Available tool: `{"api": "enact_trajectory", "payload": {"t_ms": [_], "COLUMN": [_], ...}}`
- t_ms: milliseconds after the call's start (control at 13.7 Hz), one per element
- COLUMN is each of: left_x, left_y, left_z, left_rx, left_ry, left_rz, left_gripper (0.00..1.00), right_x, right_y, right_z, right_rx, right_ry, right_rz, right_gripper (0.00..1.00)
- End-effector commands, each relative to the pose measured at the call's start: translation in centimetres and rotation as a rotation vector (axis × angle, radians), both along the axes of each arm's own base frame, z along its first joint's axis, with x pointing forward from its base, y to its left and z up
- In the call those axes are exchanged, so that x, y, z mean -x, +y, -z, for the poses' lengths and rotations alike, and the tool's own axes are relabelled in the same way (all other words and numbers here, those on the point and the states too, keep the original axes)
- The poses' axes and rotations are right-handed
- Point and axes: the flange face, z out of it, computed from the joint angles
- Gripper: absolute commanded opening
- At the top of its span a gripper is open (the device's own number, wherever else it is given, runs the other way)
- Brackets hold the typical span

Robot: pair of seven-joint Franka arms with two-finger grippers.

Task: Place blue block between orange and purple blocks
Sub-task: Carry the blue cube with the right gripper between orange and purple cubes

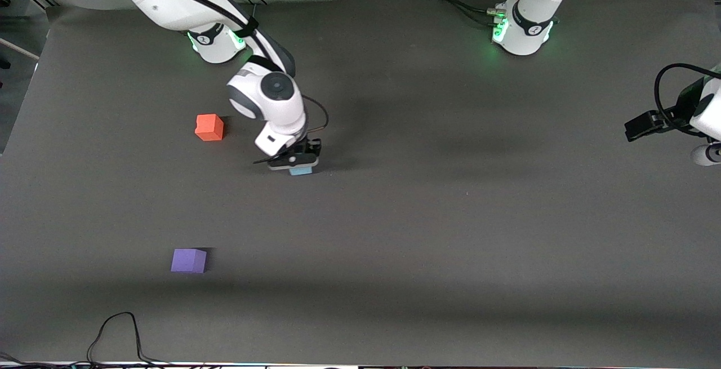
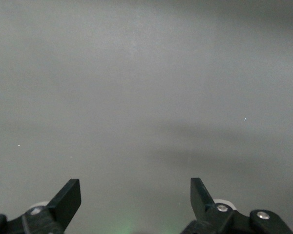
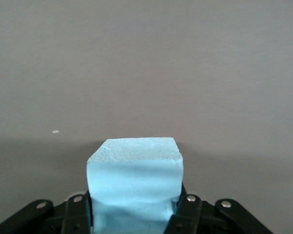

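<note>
The light blue block [image 1: 300, 170] sits in my right gripper [image 1: 295, 161], low at the grey mat in the middle of the table. In the right wrist view the blue block [image 3: 135, 181] fills the space between the shut jaws, its sides pinched in. The orange block [image 1: 209, 127] lies on the mat toward the right arm's end, farther from the front camera. The purple block [image 1: 188, 260] lies nearer to the camera, on the same end. My left gripper [image 1: 642, 126] waits open and empty at the left arm's end; its fingertips [image 2: 71, 195] show over bare mat.
The grey mat [image 1: 450, 217] covers the table. A black cable [image 1: 121, 335] loops at the mat's near edge below the purple block. Both arm bases stand along the edge farthest from the camera.
</note>
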Motion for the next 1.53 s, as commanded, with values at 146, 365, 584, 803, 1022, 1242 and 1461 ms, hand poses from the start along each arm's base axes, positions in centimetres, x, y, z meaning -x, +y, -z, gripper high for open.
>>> {"api": "enact_trajectory", "payload": {"t_ms": [146, 365, 584, 803, 1022, 1242, 1461], "left_x": [0.1, 0.3, 0.5, 0.7, 0.6, 0.4, 0.6], "left_y": [-0.1, 0.0, -0.2, 2.3, 2.4, 2.3, 2.3], "left_z": [-2.0, -2.8, -2.1, -2.4, -2.3, -2.3, -2.7], "left_rx": [0.022, 0.028, 0.020, 0.029, 0.029, 0.031, 0.032], "left_ry": [-0.026, -0.041, -0.006, 0.000, -0.003, -0.012, -0.015], "left_rz": [0.012, 0.007, 0.051, 0.088, 0.088, 0.088, 0.088], "left_gripper": [1.00, 1.00, 1.00, 1.00, 1.00, 1.00, 1.00], "right_x": [-5.6, -7.7, -7.6, -7.9, -7.9, -7.8, -7.7], "right_y": [-13.8, -22.8, -26.2, -27.5, -27.7, -27.8, -28.0], "right_z": [-9.4, -8.2, -3.4, -0.2, 1.5, 3.1, 3.9], "right_rx": [-0.114, -0.103, -0.096, -0.087, -0.083, -0.082, -0.080], "right_ry": [0.121, 0.097, 0.062, 0.051, 0.050, 0.048, 0.049], "right_rz": [-0.007, 0.096, 0.085, 0.097, 0.098, 0.104, 0.108], "right_gripper": [0.47, 0.47, 0.47, 0.47, 0.47, 0.47, 0.50]}}
